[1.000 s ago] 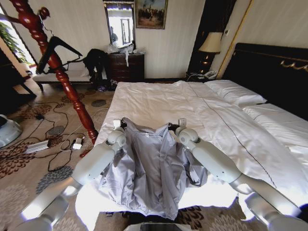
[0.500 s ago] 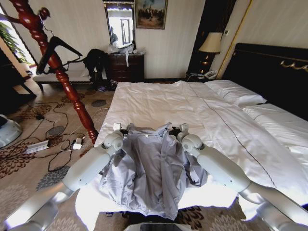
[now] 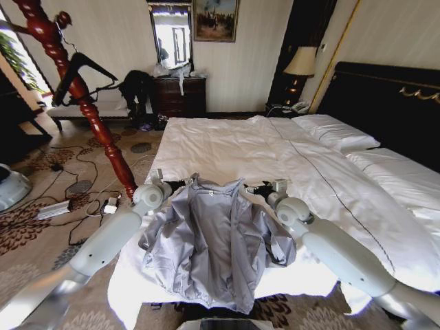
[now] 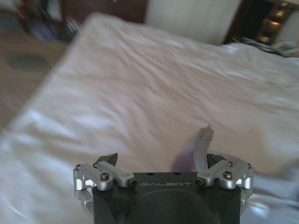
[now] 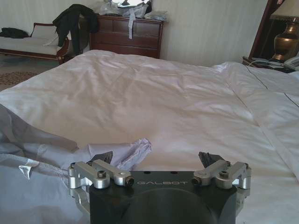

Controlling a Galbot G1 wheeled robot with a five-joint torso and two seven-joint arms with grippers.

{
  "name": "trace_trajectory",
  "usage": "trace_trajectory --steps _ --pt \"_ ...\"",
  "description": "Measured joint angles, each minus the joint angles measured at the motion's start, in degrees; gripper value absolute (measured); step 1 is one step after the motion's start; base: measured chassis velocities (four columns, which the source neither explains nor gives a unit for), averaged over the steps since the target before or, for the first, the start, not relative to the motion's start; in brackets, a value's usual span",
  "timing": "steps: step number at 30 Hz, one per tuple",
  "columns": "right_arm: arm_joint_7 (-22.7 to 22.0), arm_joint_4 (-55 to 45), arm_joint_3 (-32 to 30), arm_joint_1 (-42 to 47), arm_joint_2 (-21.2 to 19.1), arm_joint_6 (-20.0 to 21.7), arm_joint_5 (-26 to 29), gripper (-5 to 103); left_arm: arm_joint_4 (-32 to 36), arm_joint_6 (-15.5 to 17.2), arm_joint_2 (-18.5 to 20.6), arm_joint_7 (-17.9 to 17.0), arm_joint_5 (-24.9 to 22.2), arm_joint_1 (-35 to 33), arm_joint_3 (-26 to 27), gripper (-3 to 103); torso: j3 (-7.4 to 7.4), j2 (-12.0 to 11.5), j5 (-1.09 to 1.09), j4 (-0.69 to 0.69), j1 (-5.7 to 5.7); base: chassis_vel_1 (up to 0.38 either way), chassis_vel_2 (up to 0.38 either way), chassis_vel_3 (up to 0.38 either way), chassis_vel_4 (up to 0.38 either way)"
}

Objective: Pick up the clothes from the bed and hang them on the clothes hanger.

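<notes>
The clothes (image 3: 213, 240), a light grey jacket, lie front-open on the foot of the bed (image 3: 227, 144), hem hanging over the edge. My left gripper (image 3: 179, 183) sits at the jacket's left shoulder and my right gripper (image 3: 254, 187) at its right shoulder, both low over the duvet. In the left wrist view the left gripper (image 4: 161, 158) is open, with a strip of grey fabric (image 4: 203, 144) beside one finger. The right gripper (image 5: 154, 157) is open too, a crumpled fold of the jacket (image 5: 133, 151) lying by one finger. The clothes hanger (image 3: 81, 67), black, hangs on the red stand.
The tall red wooden coat stand (image 3: 103, 130) rises left of the bed, with cables and power strips (image 3: 75, 199) on the carpet around its foot. A bench (image 3: 89, 110), black garment heap (image 3: 137, 86) and dark dresser (image 3: 180, 95) line the far wall. Pillows (image 3: 337, 130) lie at the headboard.
Both arms have swung outward, the left gripper to the left and the right gripper to the right. The jacket's shoulders and collar now lie closer together between them.
</notes>
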State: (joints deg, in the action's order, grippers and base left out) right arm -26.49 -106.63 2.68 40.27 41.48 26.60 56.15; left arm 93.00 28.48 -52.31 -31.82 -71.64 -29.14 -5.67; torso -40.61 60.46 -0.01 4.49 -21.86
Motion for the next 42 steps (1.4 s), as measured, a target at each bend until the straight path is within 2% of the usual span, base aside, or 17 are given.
trace_trajectory --steps 1,3,5,8,9,10,12,14,15,16,17,19,20,23,28,31,42 --pt "-0.1 -0.2 0.0 0.1 -0.1 0.0 0.0 100 -1.0 -2.0 0.1 1.4 4.4 0.1 -0.5 100 -0.01 0.0 0.0 0.0 -0.01 0.0 0.0 0.0 0.0" --pt "-0.2 -0.6 -0.1 0.5 -0.3 0.0 -0.2 100 -1.1 -4.6 0.5 3.4 5.5 -0.1 -0.4 100 -0.01 0.0 0.01 -0.04 -0.03 0.0 0.0 0.0 0.0" --pt "-0.2 -1.1 -0.1 0.8 -0.3 0.0 -0.4 100 1.8 -5.8 -0.6 3.5 -4.7 -1.6 2.8 100 -0.01 0.0 -0.01 -0.07 -0.02 0.0 0.0 0.0 0.0" --pt "-0.3 -1.3 -0.1 0.9 -0.4 0.0 -0.5 100 2.6 -6.3 -1.0 3.5 -9.5 -2.2 4.6 100 0.01 0.0 0.02 0.0 0.0 0.0 0.0 0.0 0.0" --pt "-0.3 -1.5 -0.1 1.3 -0.9 0.0 -0.5 100 3.4 -6.7 -0.3 6.6 -12.3 -3.0 5.4 100 0.0 0.0 0.02 0.01 0.0 0.0 0.0 0.0 0.0" --pt "-0.3 -1.7 -0.2 1.6 -1.2 0.0 -0.5 100 4.1 -7.5 0.6 10.1 -11.8 -3.6 5.4 100 -0.01 0.0 0.0 0.0 -0.02 0.0 0.0 0.0 0.0" --pt "-0.3 -1.7 -0.3 1.7 -1.2 0.0 -0.5 100 4.4 -7.8 1.0 11.3 -11.0 -3.8 5.4 100 -0.01 0.0 0.0 0.0 -0.02 0.0 0.0 0.0 0.0" --pt "-0.4 -2.0 -0.6 2.1 -1.6 -0.1 -0.6 100 3.8 -7.4 5.3 18.6 4.5 -4.6 3.4 101 0.0 0.0 0.03 -0.03 0.0 0.0 0.0 0.0 0.0" --pt "-0.4 -1.9 -0.3 1.9 -1.5 -0.1 -0.8 100 3.5 -7.6 6.5 19.0 6.4 -5.1 3.0 94 0.0 0.0 0.01 -0.04 0.0 0.0 0.0 0.0 0.0" --pt "-0.4 -1.9 -0.1 1.7 -1.2 -0.1 -0.9 100 4.2 -7.5 6.7 18.3 1.9 -6.0 4.0 96 0.0 0.0 -0.01 -0.07 0.0 0.0 0.0 0.0 0.0" --pt "-0.4 -1.9 -0.1 1.7 -1.2 -0.1 -0.9 100 4.2 -7.5 6.7 18.3 1.9 -6.0 4.0 96 0.0 0.0 -0.01 -0.07 0.0 0.0 0.0 0.0 0.0" --pt "-0.7 -2.7 -0.1 2.1 -1.2 -0.1 -1.0 100 7.1 -7.6 5.0 17.0 -11.9 -7.5 8.2 99 -0.01 0.0 -0.01 -0.1 -0.02 0.0 0.0 0.0 0.0" --pt "-0.9 -3.1 -0.3 2.7 -1.5 -0.1 -1.0 100 8.0 -8.1 4.8 17.6 -14.6 -7.7 9.0 99 0.0 0.0 0.01 -0.04 -0.02 0.0 0.0 0.0 0.0" --pt "-0.9 -3.5 -0.7 3.5 -2.2 -0.1 -1.2 100 8.6 -9.2 5.1 18.8 -15.8 -7.7 9.1 100 0.0 0.0 0.02 0.04 -0.01 0.0 0.0 0.0 0.0" --pt "-0.3 -4.9 -1.7 5.4 -1.8 -1.5 -1.6 100 10.7 -9.5 4.4 17.5 -18.7 -7.4 9.1 100 0.0 0.0 0.01 -0.06 -0.01 0.0 0.0 0.0 0.0" --pt "1.6 -6.2 -1.3 6.4 -0.6 -3.2 -2.5 100 11.2 -9.6 3.7 15.8 -18.6 -7.7 8.2 100 0.0 0.0 0.0 -0.01 -0.01 0.0 0.0 0.0 0.0" --pt "6.2 -3.2 7.5 -3.6 8.5 -5.1 -2.5 100 13.1 -9.7 2.7 14.2 -18.5 -11.2 8.2 100 0.0 0.0 -0.02 -0.04 -0.01 0.0 0.0 0.0 0.0"
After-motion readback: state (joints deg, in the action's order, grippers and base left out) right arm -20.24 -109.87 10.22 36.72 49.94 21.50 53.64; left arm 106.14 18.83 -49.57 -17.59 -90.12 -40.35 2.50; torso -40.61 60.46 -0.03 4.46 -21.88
